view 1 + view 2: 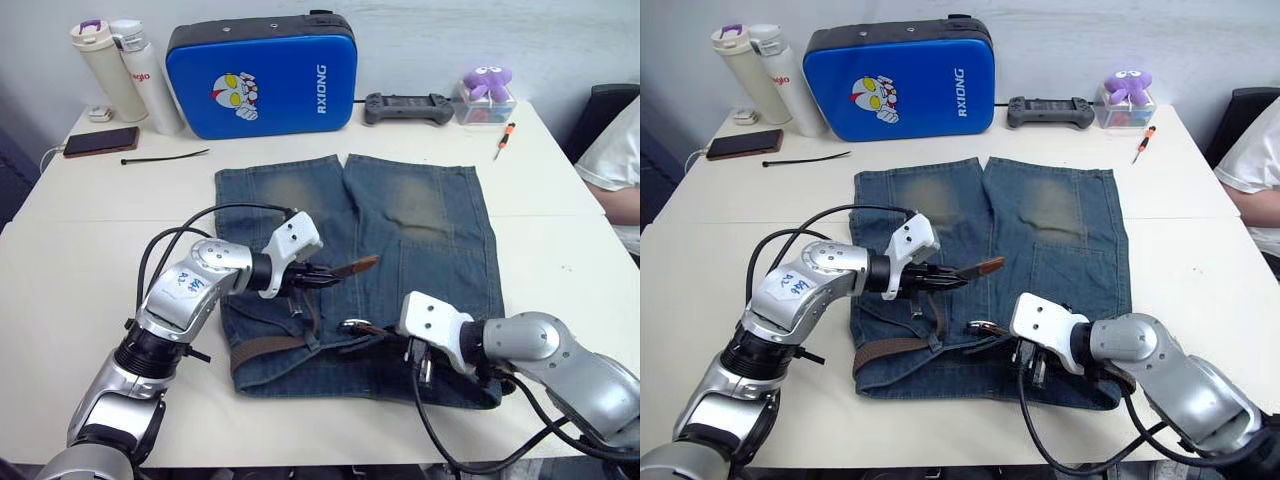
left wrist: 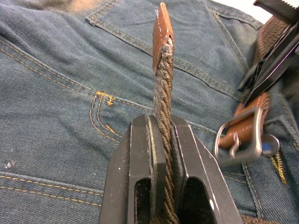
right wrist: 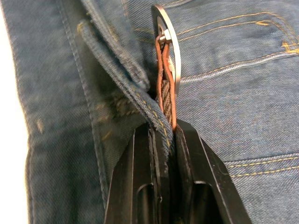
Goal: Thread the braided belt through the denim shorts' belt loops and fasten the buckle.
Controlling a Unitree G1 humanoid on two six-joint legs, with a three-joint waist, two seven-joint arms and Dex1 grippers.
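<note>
At the near waistband of the shorts [image 1: 400,240], the buckle [image 3: 164,42] end was clamped, with a denim fold, by the right gripper [image 1: 418,362], the belt [image 1: 270,347] tip was pinched by the left gripper [image 1: 318,277], and a blue case [image 1: 262,75] stood beyond.
</note>
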